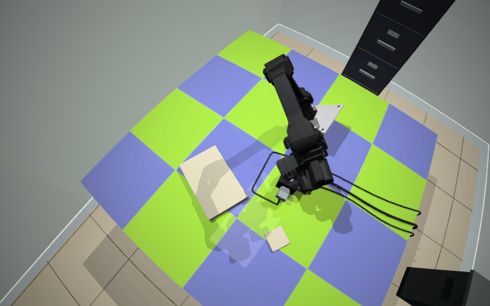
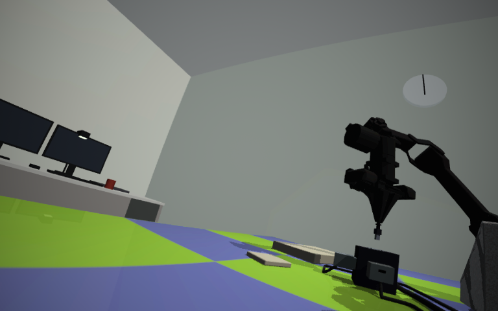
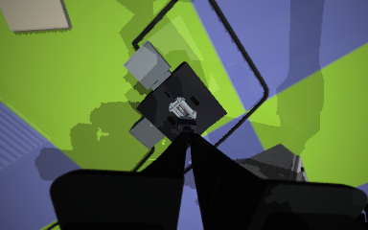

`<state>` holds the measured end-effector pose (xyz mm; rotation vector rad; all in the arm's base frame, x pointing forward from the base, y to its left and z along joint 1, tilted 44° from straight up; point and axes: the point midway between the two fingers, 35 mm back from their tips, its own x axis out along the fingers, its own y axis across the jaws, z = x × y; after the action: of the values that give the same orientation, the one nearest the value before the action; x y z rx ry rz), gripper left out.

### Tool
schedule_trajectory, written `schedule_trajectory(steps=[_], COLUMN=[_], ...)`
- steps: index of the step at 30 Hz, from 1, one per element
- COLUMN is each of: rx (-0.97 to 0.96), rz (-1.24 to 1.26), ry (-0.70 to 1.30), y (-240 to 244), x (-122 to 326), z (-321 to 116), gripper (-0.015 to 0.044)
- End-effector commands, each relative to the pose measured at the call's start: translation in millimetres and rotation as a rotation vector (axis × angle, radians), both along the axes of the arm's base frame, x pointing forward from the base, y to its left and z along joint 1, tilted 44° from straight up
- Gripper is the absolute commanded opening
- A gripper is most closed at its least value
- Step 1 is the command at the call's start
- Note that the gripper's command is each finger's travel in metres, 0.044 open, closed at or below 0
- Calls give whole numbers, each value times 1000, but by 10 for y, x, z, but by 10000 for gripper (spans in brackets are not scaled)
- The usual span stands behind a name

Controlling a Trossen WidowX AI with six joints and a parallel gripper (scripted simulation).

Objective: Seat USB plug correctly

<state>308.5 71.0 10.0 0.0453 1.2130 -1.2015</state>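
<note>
The black power cube [image 2: 367, 258] [image 3: 207, 109] stands on the checked table with grey plugs in two of its sides, one [image 2: 380, 272] [image 3: 146, 133] facing the exterior camera and one [image 2: 345, 260] [image 3: 145, 64] [image 1: 282, 193] on the left. My gripper [image 2: 377, 224] [image 3: 188, 138] points straight down over the cube and is shut on the small USB plug [image 2: 377, 233] [image 3: 182, 109]. The plug hangs a short way above the cube's top face, out of the socket. In the top view the arm hides the cube's top.
A large beige board [image 1: 213, 182] [image 2: 305, 251] and a small beige tile [image 1: 277, 238] [image 2: 268, 258] lie left of the cube. Black cables [image 1: 379, 205] [image 3: 244, 53] run from the cube toward the table's right edge and loop around it. The arm's grey base plate [image 1: 330, 111] lies behind.
</note>
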Motion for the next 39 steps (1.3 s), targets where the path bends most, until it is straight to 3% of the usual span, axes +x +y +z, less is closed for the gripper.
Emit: schedule_trajectory(steps=[1,39], rx=[15,150], rz=[77,798], ry=[72,744], y=[-1,-1], x=[-2,-2], z=[-2,-2], gripper=[0,0])
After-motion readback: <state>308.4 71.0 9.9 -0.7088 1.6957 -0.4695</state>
